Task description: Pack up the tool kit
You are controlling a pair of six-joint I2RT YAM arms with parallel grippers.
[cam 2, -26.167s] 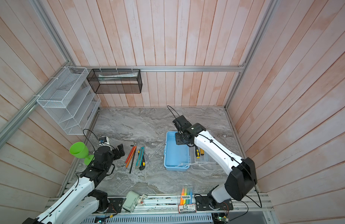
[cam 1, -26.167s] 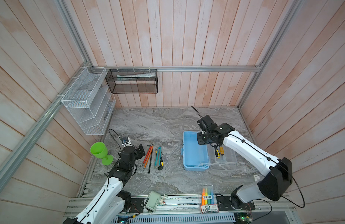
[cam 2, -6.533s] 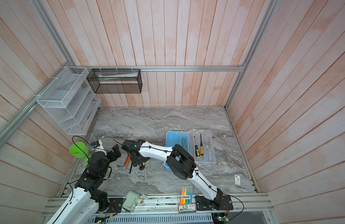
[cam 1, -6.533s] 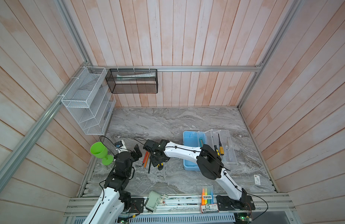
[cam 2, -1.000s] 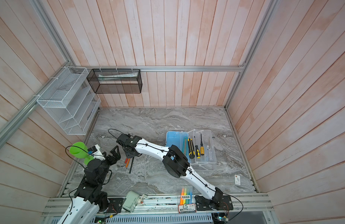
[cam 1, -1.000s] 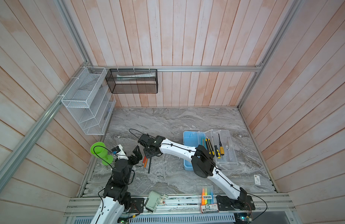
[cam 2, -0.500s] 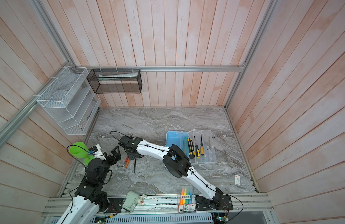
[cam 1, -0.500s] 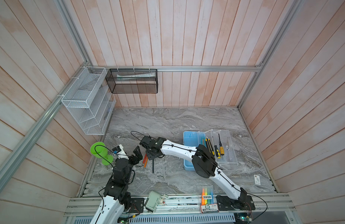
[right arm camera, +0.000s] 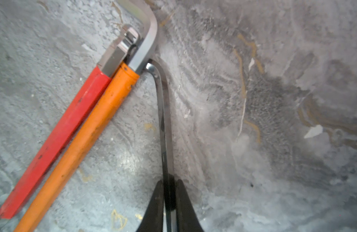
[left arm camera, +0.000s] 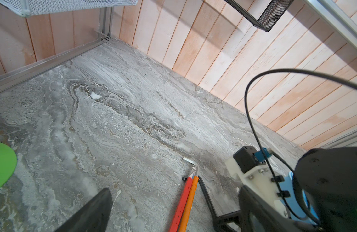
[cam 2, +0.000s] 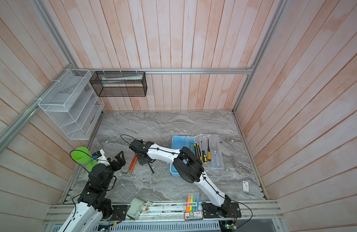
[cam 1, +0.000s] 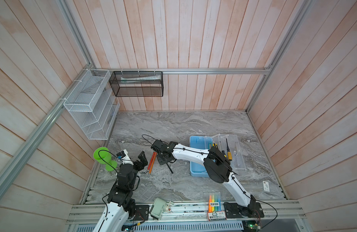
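Item: black hex key (right arm camera: 163, 112), flat on table (right arm camera: 254, 100), pinched between right gripper (right arm camera: 167, 200) fingers (right arm camera: 153, 202), seemingly mid-shaft, orange-handled tools (right arm camera: 89, 128) just beside; lift straight before carrying to case (cam 1: 197, 158); left gripper (cam 1: 142, 163) spread, empty.

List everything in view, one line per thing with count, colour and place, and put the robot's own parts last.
tool case: one, light blue, open on the table, clear lid folded beside it.
screwdrivers: several, black and yellow or orange handles, in the open case.
sleeved keys: two, red and orange, side by side on the table.
black hex key: one, beside them.
goblet: one, green, left table edge.
highlighter pack: one, multicoloured, front edge.
wire racks: one white, one black, on the walls.
left gripper: open, holding nothing.
right gripper: closed around the black hex key.
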